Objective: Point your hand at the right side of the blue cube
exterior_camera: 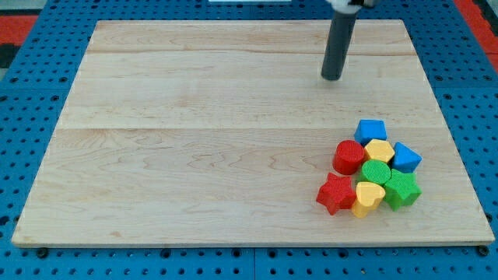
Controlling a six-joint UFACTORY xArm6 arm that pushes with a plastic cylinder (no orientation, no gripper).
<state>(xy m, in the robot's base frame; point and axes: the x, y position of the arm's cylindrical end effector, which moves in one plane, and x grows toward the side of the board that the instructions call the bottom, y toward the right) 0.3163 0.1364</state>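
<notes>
My dark rod comes down from the view's top edge, right of centre, leaning slightly toward the view's left as it descends, and my tip (332,78) rests at its lower end, in the upper right part of the view.

Your blue cube (406,158) lies flat near the board's lower right, at the cluster's top edge, sitting nearly square-on to the board, touching neighbouring blocks on its left and bottom.
</notes>
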